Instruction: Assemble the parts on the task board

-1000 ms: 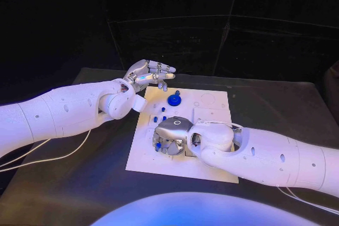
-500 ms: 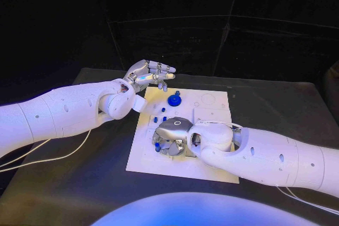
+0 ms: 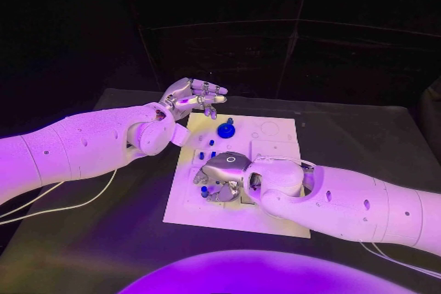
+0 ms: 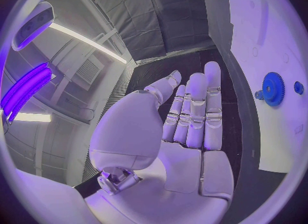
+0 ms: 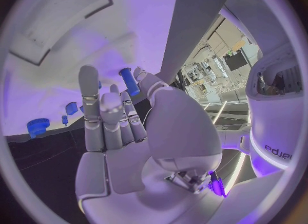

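My right hand (image 3: 224, 176) hovers part open over a small blue peg (image 5: 129, 80) standing on the task board (image 3: 276, 212); my left hand (image 3: 191, 95), fingers spread and holding nothing, hovers farther off.

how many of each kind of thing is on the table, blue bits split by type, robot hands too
robot hands: 2, the left robot hand and the right robot hand
task board: 1
blue gear: 1
small blue pegs clear of the hands: at least 4
blue peg standing near the right robot hand's fingertips: 1
total: at least 9
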